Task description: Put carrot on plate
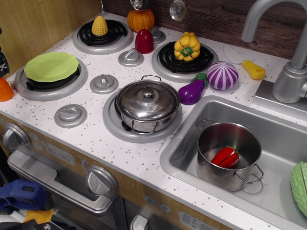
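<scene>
The lime-green plate (50, 66) lies flat on the front-left stove burner. The carrot (5, 90), a small bright-orange piece, sits at the far left edge of the view, just left of the plate's burner, and is partly cut off by the frame. A dark piece of my gripper (3, 63) shows right above the carrot at the left edge. Most of the gripper is out of view, so I cannot tell whether it touches the carrot, but its jaws are set wide open.
Yellow corn (100, 26) stands on the back-left burner, with an orange pumpkin (140, 19) behind. A lidded steel pot (147, 101) sits on the front-middle burner. A yellow pepper (187, 46), eggplant (192, 91) and purple onion (222, 75) are right of it. The sink (278, 129) holds a pot (229, 155).
</scene>
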You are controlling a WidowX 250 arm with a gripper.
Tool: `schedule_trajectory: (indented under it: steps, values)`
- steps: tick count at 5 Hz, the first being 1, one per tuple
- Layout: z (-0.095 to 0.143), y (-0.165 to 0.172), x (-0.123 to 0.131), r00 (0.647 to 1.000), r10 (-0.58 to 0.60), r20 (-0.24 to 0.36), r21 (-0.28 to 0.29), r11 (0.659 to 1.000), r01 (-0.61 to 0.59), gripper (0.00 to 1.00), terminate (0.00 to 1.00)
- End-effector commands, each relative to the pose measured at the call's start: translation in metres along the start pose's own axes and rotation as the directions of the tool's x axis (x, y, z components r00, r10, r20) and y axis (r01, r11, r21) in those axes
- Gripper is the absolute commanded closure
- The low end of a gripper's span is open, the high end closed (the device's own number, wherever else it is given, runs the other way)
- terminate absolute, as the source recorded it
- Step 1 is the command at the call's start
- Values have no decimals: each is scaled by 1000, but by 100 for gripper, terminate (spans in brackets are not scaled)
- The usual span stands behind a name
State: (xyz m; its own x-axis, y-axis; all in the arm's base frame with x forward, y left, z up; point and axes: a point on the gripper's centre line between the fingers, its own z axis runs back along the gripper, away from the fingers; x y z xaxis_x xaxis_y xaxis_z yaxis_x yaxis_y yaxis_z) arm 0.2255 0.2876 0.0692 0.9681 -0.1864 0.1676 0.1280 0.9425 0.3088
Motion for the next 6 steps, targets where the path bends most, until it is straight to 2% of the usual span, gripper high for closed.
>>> schedule_trajectory:
  steps: [1,2,4,5,6]
  values:
    - [0,0,0,1000,0,0,0,1000,0,0,0]
    - [-14,0,1,1000,5,30,-11,1000,-5,0,0]
    - [-32,-3,-1,999,21,49,-36,999,-20,0,0]
    - [-31,-5,-3,999,31,40,-42,999,-30,100,0]
    - [-32,-6,-6,998,34,44,-36,999,-32,100,0]
